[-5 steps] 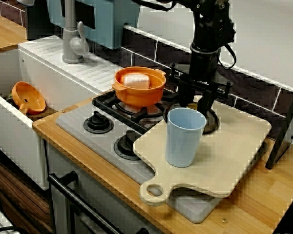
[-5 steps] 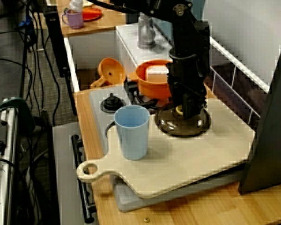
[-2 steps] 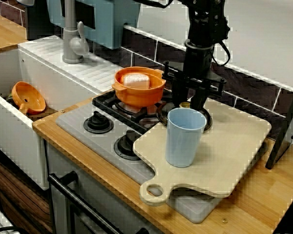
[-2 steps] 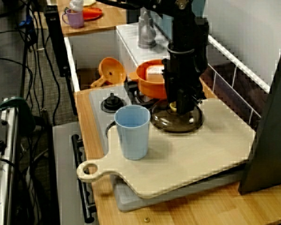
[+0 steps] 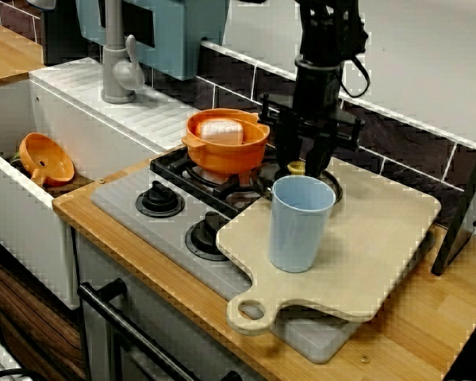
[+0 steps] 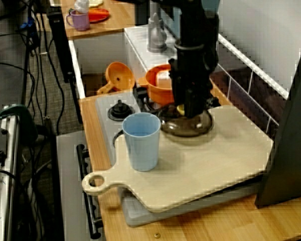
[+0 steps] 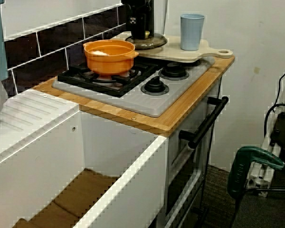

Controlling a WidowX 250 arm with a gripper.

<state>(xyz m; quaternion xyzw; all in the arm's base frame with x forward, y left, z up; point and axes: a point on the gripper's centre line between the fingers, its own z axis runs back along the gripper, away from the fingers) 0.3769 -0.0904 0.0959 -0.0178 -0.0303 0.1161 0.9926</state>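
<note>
The gripper (image 5: 297,168) hangs straight down over the back left corner of the cutting board (image 5: 381,246), and its fingers (image 5: 313,155) are clamped on either side of the yellow knob (image 6: 181,109) of a dark glass lid (image 6: 186,128). The lid hangs level under the gripper and straddles the board's edge on the stove side, so part of it is over the board and part reaches out over the stove (image 5: 127,202). From the front view, the side view and the view from the sink end, I cannot tell whether its rim touches the board or is just clear of it. An orange pot (image 5: 226,147) stands on the stove's back burner just beside the lid, apart from it, with something pale and blocky (image 5: 220,131) inside. A light blue cup (image 5: 300,224) stands upright on the board, just in front of the lid and nearer the counter's front edge. The board lies across the right end of the stove, and its round handle with a hole (image 5: 250,313) points toward the front of the wooden counter (image 5: 428,317). At the counter's left end is a white sink (image 5: 16,206). An orange bowl with a handle (image 5: 46,159) lies in it, and a grey tap (image 5: 117,59) stands behind it.
</note>
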